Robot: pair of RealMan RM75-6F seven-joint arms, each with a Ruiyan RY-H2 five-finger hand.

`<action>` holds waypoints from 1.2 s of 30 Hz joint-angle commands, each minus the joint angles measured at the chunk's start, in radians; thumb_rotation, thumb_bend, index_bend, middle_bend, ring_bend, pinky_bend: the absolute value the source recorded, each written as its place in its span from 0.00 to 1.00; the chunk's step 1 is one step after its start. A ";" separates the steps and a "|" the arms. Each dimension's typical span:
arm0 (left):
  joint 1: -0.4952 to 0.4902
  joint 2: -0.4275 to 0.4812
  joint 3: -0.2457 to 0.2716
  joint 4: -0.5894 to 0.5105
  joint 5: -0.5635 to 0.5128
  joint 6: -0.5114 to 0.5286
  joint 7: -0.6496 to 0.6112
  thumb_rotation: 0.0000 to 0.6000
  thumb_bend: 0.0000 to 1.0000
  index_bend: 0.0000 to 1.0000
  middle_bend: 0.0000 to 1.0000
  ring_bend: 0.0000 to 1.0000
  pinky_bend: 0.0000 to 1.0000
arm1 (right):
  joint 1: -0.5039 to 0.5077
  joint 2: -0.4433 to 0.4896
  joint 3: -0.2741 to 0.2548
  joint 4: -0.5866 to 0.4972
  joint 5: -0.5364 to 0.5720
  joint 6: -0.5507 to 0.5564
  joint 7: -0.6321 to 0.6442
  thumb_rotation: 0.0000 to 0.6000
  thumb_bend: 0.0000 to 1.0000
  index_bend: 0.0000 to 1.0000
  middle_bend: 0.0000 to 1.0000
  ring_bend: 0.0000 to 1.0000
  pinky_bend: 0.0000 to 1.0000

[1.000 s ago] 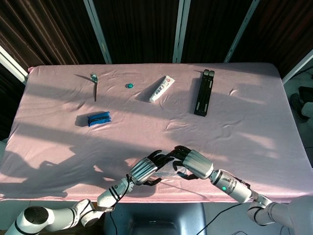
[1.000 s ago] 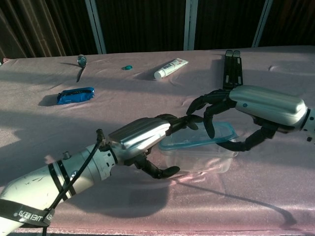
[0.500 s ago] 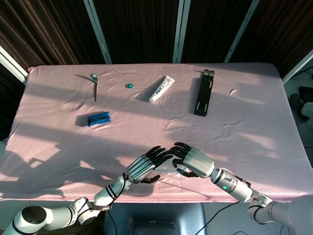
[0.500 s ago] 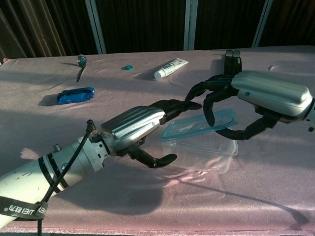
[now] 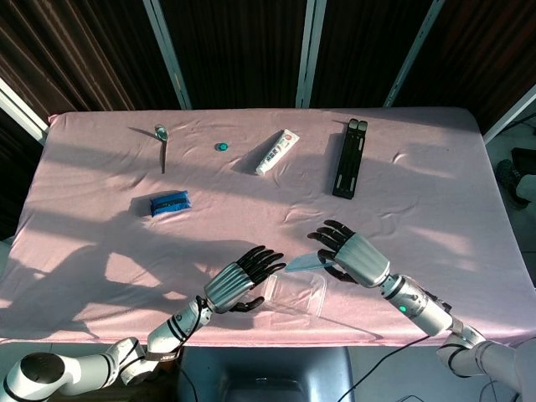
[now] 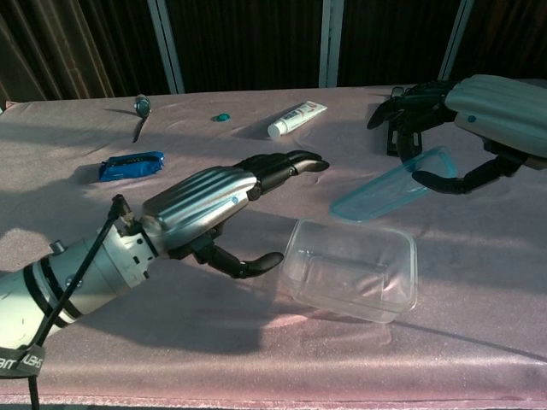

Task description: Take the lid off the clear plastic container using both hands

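The clear plastic container (image 5: 297, 293) (image 6: 355, 272) sits uncovered near the table's front edge. Its blue-tinted lid (image 5: 306, 262) (image 6: 389, 189) hangs tilted in the air above and to the right of it, held in my right hand (image 5: 356, 254) (image 6: 466, 111). My left hand (image 5: 239, 280) (image 6: 214, 205) is just left of the container with fingers spread and empty; its thumb lies close to the container's left wall without touching it.
At the back lie a spoon (image 5: 161, 138), a small teal cap (image 5: 222, 146), a white tube (image 5: 278, 151) and a black folded stand (image 5: 350, 157). A blue packet (image 5: 168, 203) lies at mid left. The pink cloth (image 5: 435, 209) has a front edge close to the container.
My right hand has lifted the lid off the container and carried it up and to the right. My left hand has let go of the container and drawn back to the left.
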 commanded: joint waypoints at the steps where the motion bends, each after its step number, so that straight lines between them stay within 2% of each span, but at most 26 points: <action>1: 0.013 0.022 0.001 -0.009 -0.004 0.015 0.005 1.00 0.34 0.00 0.00 0.00 0.00 | -0.015 0.000 0.012 0.043 0.022 0.004 -0.021 1.00 0.53 0.76 0.33 0.26 0.29; 10: 0.054 0.075 0.003 -0.010 -0.034 0.032 -0.014 1.00 0.34 0.00 0.00 0.00 0.00 | -0.026 -0.065 0.011 0.187 0.059 -0.048 -0.026 1.00 0.52 0.76 0.34 0.26 0.29; 17: 0.075 0.096 0.001 -0.005 -0.041 0.048 -0.028 1.00 0.34 0.00 0.00 0.00 0.00 | -0.045 -0.083 -0.022 0.243 0.041 -0.033 0.022 1.00 0.52 0.72 0.34 0.26 0.29; 21: 0.080 0.104 0.000 -0.009 -0.035 0.059 -0.034 1.00 0.34 0.00 0.00 0.00 0.00 | -0.072 -0.071 -0.048 0.250 0.026 -0.004 0.030 1.00 0.52 0.61 0.34 0.26 0.29; 27: 0.090 0.110 0.006 -0.014 -0.029 0.065 -0.035 1.00 0.34 0.00 0.00 0.00 0.00 | -0.111 -0.031 -0.075 0.219 0.049 -0.054 -0.021 1.00 0.51 0.30 0.28 0.19 0.19; 29: 0.095 0.110 0.009 -0.013 -0.031 0.063 -0.040 1.00 0.34 0.00 0.00 0.00 0.00 | -0.116 -0.009 -0.084 0.192 0.053 -0.076 -0.027 1.00 0.46 0.21 0.24 0.15 0.15; 33: 0.111 0.108 0.021 -0.015 -0.038 0.056 -0.062 1.00 0.34 0.00 0.00 0.00 0.00 | -0.120 0.042 -0.097 0.126 0.069 -0.132 -0.063 1.00 0.33 0.09 0.16 0.09 0.07; 36: 0.124 0.110 0.029 -0.017 -0.039 0.061 -0.077 1.00 0.34 0.00 0.00 0.00 0.00 | -0.123 0.087 -0.105 0.063 0.072 -0.153 -0.090 1.00 0.26 0.05 0.14 0.06 0.04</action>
